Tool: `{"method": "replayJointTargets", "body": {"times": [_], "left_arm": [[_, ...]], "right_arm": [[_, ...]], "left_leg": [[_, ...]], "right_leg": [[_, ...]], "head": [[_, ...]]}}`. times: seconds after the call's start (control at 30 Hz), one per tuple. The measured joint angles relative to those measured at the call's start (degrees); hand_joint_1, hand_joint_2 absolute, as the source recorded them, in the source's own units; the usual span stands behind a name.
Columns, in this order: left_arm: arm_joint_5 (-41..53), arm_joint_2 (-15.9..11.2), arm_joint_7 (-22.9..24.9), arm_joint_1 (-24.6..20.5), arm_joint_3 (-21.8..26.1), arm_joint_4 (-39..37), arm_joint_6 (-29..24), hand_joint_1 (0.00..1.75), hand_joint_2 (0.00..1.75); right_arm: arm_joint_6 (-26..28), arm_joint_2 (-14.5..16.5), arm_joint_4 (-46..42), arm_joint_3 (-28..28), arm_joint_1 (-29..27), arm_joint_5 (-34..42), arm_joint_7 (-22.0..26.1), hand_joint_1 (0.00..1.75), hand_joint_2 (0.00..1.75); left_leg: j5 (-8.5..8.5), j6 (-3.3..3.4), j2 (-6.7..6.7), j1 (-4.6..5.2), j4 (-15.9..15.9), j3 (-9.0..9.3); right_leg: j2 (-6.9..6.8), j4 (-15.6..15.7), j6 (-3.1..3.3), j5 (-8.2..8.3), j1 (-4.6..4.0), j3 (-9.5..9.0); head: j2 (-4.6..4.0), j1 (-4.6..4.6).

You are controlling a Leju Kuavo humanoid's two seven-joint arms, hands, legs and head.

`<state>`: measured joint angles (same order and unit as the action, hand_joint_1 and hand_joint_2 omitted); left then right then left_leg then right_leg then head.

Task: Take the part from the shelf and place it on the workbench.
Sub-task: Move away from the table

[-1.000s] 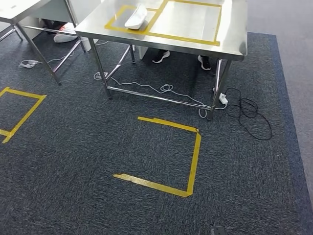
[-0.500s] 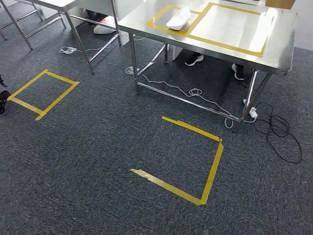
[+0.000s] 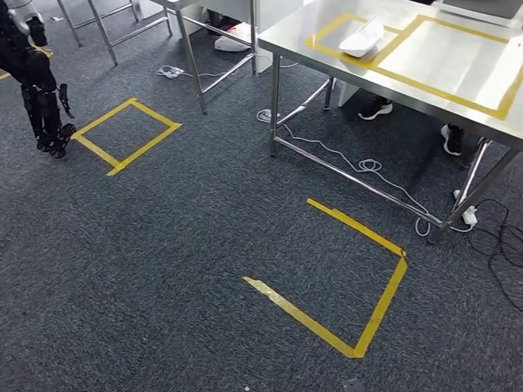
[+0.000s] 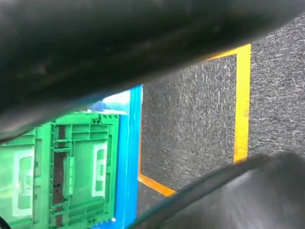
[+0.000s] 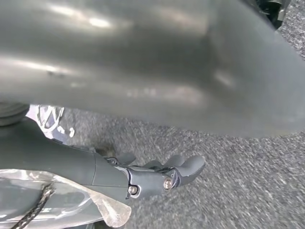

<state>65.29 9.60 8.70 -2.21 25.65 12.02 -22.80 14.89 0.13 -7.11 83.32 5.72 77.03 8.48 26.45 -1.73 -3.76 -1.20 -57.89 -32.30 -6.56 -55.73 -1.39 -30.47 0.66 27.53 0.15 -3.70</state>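
the dark grey speckled carpet floor carries squares marked in yellow tape; one open-sided yellow tape outline lies just in front of the stainless steel counter, and a closed yellow tape square lies well apart from it toward the left. the counter stands on thin metal legs, with white cables trailing on the floor under it and a person's dark shoes behind them. on the counter top, yellow tape frames two boxes, and the white curved plastic part rests there, across the tape line between them. a green ribbed plastic crate beside a blue upright edge shows in the left wrist view. the left robot hand hangs near the green crate above the carpet; whether its fingers are spread i cannot tell. the right robot hand hangs over the carpet, fingers stretched out side by side, empty.
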Motion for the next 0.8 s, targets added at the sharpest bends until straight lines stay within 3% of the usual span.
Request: {"method": "replayJointTargets", "body": {"times": [0.1, 0.17, 0.23, 0.27, 0.3, 0.33, 0.37, 0.4, 0.47, 0.53, 0.57, 0.6, 0.67, 0.73, 0.8], "left_arm": [[0.0, 0.0, 0.0, 0.2, 0.0, 0.0, 0.0, 0.0, 0.0], [-0.1, 0.0, 0.1, 0.2, 0.1, 0.0, 0.0, 0.0, 0.0], [-0.2, 0.0, 0.1, 0.1, 0.1, 0.0, 0.0, 0.0, 0.0], [-0.2, 0.1, 0.1, 0.1, 0.1, 0.0, 0.0, 0.0, 0.0], [-0.2, 0.1, 0.1, 0.1, 0.2, 0.0, 0.0, 0.0, 0.0], [-0.3, 0.1, 0.1, 0.1, 0.2, 0.0, 0.1, 0.0, 0.0], [-0.4, 0.1, 0.1, 0.1, 0.3, 0.0, 0.1, 0.0, 0.0], [-0.4, 0.1, 0.1, 0.1, 0.3, 0.0, 0.1, 0.0, 0.0], [-0.5, 0.2, 0.1, 0.1, 0.4, 0.0, 0.3, 0.0, 0.0], [-0.5, 0.3, 0.1, 0.0, 0.4, 0.0, 0.5, 0.0, 0.0], [-0.5, 0.4, 0.1, 0.0, 0.4, 0.0, 0.5, 0.0, 0.0], [-0.5, 0.4, 0.1, 0.1, 0.5, 0.0, 0.6, 0.0, 0.0], [-0.6, 0.4, 0.1, 0.2, 0.7, 0.0, 0.5, 0.0, 0.0], [-0.7, 0.3, 0.0, 0.0, 0.9, 0.0, 0.4, 0.0, 0.0], [-0.7, 0.3, -0.2, -0.1, 1.2, 0.0, 0.3, 0.0, 0.0]], "right_arm": [[0.1, 0.0, 0.0, 0.4, 0.3, -0.3, -0.1, 0.0, 0.0], [0.1, 0.0, 0.0, 0.5, 0.4, -0.4, -0.1, 0.0, 0.0], [0.1, 0.0, 0.0, 0.7, 0.2, -0.5, -0.1, 0.0, 0.0], [0.0, 0.0, 0.0, 0.8, 0.0, -0.5, -0.1, 0.0, 0.0], [0.0, 0.0, 0.0, 0.9, -0.1, -0.5, -0.1, 0.0, 0.0], [0.0, 0.0, 0.0, 0.9, -0.1, -0.6, -0.1, 0.0, 0.0], [0.0, 0.0, 0.0, 0.9, -0.1, -0.6, -0.1, 0.0, 0.0], [0.0, 0.0, 0.0, 0.9, -0.1, -0.6, -0.1, 0.0, 0.0], [0.0, -0.1, 0.0, 0.9, 0.0, -0.5, -0.1, 0.0, 0.0], [0.0, -0.2, 0.0, 0.9, 0.1, -0.5, -0.1, 0.0, 0.0], [0.0, -0.2, 0.0, 0.9, 0.1, -0.5, -0.1, 0.0, 0.0], [0.0, -0.2, 0.0, 0.9, 0.2, -0.5, -0.1, 0.0, 0.0], [0.0, -0.1, 0.0, 1.0, 0.2, -0.5, 0.0, 0.0, 0.0], [0.1, 0.0, 0.0, 1.0, 0.1, -0.5, 0.1, 0.0, 0.0], [0.1, 0.0, 0.0, 1.1, 0.0, -0.5, 0.1, 0.0, 0.0]], "left_leg": [[0.11, 1.39, 1.51, 0.35, 0.4, -0.12], [-0.13, 2.26, 2.76, 0.36, 0.5, -0.19], [-0.27, 2.87, 4.12, 0.56, 0.5, -0.39], [-0.3, 3.05, 4.94, 0.77, 0.5, -0.48], [-0.32, 3.18, 5.8, 1.0, 0.5, -0.53], [-0.33, 3.25, 6.69, 1.22, 0.5, -0.52], [-0.35, 3.3, 7.58, 1.4, 0.5, -0.46], [-0.35, 3.32, 8.46, 1.51, 0.4, -0.37], [-0.4, 3.21, 10.02, 1.56, 0.4, -0.36], [-0.6, 2.74, 11.33, 1.35, 0.3, -0.74], [-0.78, 2.4, 11.99, 1.25, 0.4, -0.97], [-0.81, 2.12, 12.11, 1.15, 0.3, -1.17], [0.53, 1.65, 9.54, 1.32, -1.7, -2.15], [4.08, 1.09, 5.81, 1.33, -7.8, -5.06], [6.79, 0.41, 4.6, 0.9, -14.6, -8.29]], "right_leg": [[-0.92, 0.1, -1.09, -0.46, 0.26, -0.89], [1.64, -2.5, -1.5, -2.53, 0.54, 0.0], [5.13, -10.0, -1.35, -6.52, 0.5, 3.7], [5.92, -14.2, -1.15, -8.07, 0.41, 5.93], [6.27, -17.0, -0.88, -8.6, 0.31, 7.64], [6.46, -17.6, -0.53, -7.86, 0.16, 8.4], [6.75, -15.8, -0.09, -6.01, -0.03, 8.06], [7.43, -12.0, 0.42, -3.4, -0.29, 6.69], [10.41, -4.3, 1.29, 0.34, -0.64, 3.6], [11.91, -1.3, 1.49, 1.16, -0.87, 2.23], [11.33, -1.1, 1.42, 1.31, -0.95, 2.1], [10.53, -0.8, 1.46, 1.53, -0.9, 1.87], [8.9, 0.0, 1.75, 1.95, -0.7, 1.43], [6.93, 0.3, 2.07, 1.97, -0.67, 1.15], [4.87, 0.3, 2.16, 1.76, -0.7, 1.12]], "head": [[0.0, -0.2], [0.0, -0.39], [0.0, -0.62], [0.0, -0.66], [0.0, -0.67], [0.0, -0.67], [0.0, -0.66], [0.0, -0.66], [0.0, -0.59], [0.0, -0.65], [0.0, -0.71], [0.0, -0.77], [0.0, -0.63], [0.0, -0.46], [0.0, -0.41]]}}
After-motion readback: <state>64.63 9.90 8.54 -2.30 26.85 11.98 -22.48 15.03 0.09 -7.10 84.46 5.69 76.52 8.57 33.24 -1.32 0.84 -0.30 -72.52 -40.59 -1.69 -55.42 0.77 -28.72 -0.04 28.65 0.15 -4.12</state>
